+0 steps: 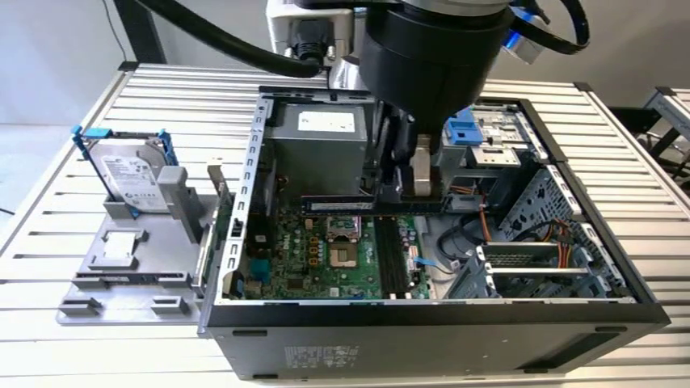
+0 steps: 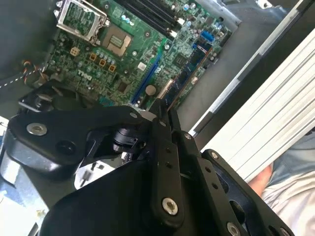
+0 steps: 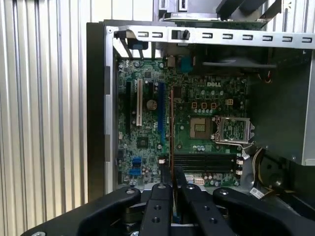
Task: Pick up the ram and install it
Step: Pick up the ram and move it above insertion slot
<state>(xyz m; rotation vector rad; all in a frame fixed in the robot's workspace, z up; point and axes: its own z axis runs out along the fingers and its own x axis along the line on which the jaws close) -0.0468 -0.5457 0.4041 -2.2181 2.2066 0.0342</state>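
Ram (image 1: 336,203) in pincer (image 1: 408,192) over open case (image 1: 431,323)

There were two ram (image 1: 336,203) sticks, one hard drive (image 1: 129,171), one motherboard (image 1: 313,259) and one open computer case (image 1: 431,312).

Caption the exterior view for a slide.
Gripper holds the ram above the motherboard inside the open case.

I'm carrying a bulky round black wrist housing (image 1: 431,56) trailing thick black cables (image 1: 216,36); my gripper (image 3: 172,178) is showing matte black linkage arms studded with silver screws in the first wrist view.
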